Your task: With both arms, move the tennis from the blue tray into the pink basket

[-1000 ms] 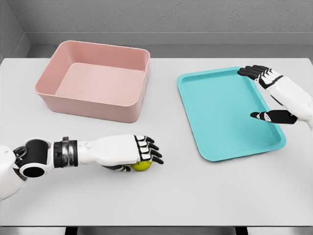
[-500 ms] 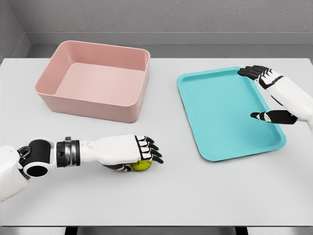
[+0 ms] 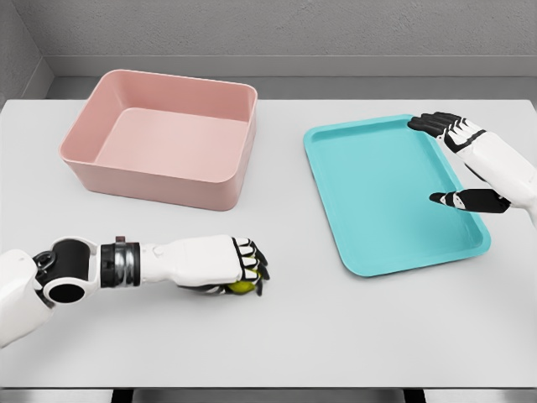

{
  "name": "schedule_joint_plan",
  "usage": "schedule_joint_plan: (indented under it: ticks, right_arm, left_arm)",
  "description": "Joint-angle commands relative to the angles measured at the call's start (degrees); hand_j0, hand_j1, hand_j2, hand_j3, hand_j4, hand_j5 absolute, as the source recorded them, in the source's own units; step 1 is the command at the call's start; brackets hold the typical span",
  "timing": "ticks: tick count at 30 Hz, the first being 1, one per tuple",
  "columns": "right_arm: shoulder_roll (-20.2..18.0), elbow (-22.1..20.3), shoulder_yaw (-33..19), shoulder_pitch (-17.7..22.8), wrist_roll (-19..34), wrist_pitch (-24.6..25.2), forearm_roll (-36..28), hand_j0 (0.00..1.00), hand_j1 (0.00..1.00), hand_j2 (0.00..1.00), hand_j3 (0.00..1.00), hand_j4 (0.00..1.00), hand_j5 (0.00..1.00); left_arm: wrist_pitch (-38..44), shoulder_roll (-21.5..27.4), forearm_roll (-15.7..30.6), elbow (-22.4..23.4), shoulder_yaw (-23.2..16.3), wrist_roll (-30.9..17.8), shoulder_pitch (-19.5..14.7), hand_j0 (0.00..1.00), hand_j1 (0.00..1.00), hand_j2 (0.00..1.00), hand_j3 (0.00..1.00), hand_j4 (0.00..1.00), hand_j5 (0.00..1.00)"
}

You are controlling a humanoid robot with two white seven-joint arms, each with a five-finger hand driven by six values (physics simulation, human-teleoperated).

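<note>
Since the earlier frame the left hand point(image 3: 220, 267) had curled its fingers more tightly over the ball point(image 3: 242, 287), so that less of the ball showed, and its forearm had shifted slightly to the right; the right hand point(image 3: 470, 164) had not moved.

Only a small yellow-green patch of the ball was visible, under the black fingertips point(image 3: 258, 270) of the left hand. It lay on the white table point(image 3: 336, 336), at about 7 o'clock from the centre, outside the tray point(image 3: 377, 197) and outside the basket point(image 3: 164, 138). The left hand was closed around it from above, palm down.

I counted one ball, one pink basket, one blue tray and two hands. The basket stood at about 10 o'clock, well apart from the ball, with nothing inside it. The tray lay at about 3 o'clock, flat and slightly turned, and nothing lay on it.

The right hand was over the right edge of the tray, fingers extended and thumb pointing toward the tray centre, holding nothing. Between the ball and the basket was only bare table; the near wall of the basket faced the left hand. A grey wall point(image 3: 294, 34) ran behind the table.
</note>
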Motion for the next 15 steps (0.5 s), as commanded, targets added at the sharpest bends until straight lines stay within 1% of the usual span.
schedule_joint_plan:
  ticks: [1, 8, 15]
  right_arm:
    - [0.0, 0.0, 0.0, 0.0, 0.0, 0.2, -0.4, 1.00, 1.00, 1.00, 1.00, 1.00, 1.00]
    - [0.0, -0.1, 0.0, -0.1, 0.0, 0.2, -0.4, 1.00, 1.00, 1.00, 1.00, 1.00, 1.00]
    - [0.0, -0.1, 0.0, -0.1, 0.0, 0.2, -0.4, 1.00, 1.00, 1.00, 1.00, 1.00, 1.00]
  left_arm:
    - [0.0, 0.0, 0.4, -0.1, 0.0, -0.4, 0.0, 0.50, 0.50, 0.50, 0.50, 0.50, 0.50]
    - [0.0, 0.0, 0.8, -0.6, 0.1, -0.4, -1.5, 0.51, 0.51, 0.51, 0.51, 0.51, 0.51]
    - [0.0, 0.2, 1.0, -0.7, 0.1, -0.3, -3.8, 0.51, 0.51, 0.51, 0.51, 0.51, 0.51]
